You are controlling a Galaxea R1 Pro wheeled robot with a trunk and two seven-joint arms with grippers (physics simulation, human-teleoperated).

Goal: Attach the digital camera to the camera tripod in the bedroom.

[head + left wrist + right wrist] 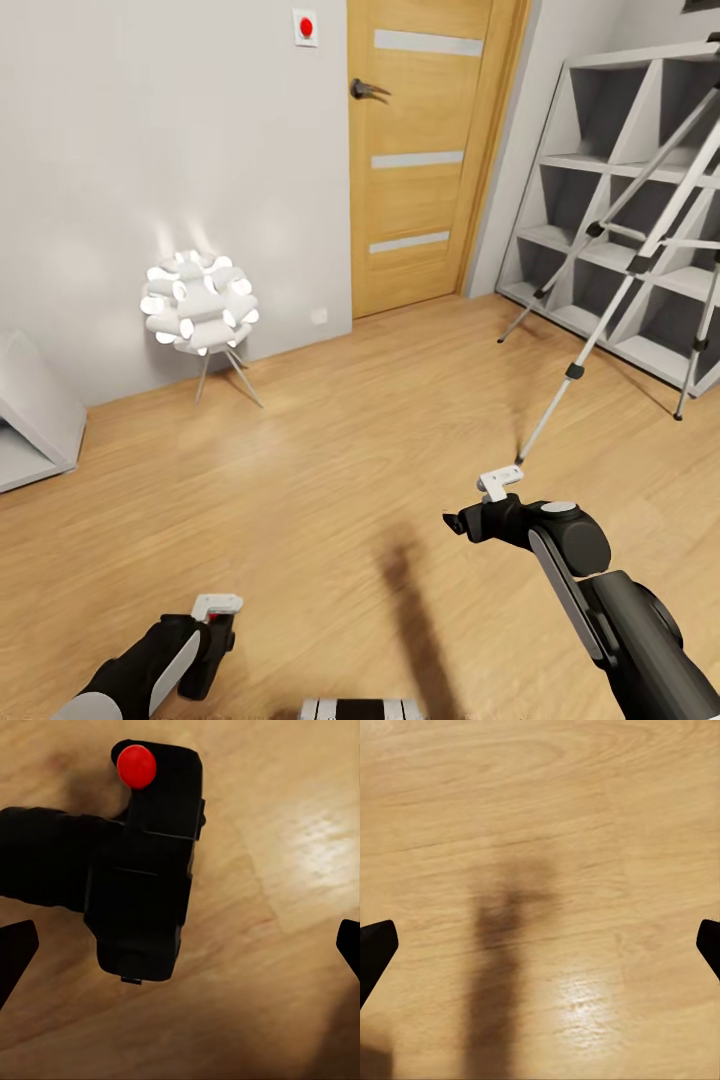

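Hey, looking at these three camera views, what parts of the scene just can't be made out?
- Camera tripod, head view: its head and upper legs are cut off by the picture's right and top edges, so the mount cannot be seen.
- Digital camera, left wrist view: its lens is cut off by the picture's left edge, so the front of the lens is unclear.
- Left gripper, head view: the arm and the gripper's own body hide its fingers.
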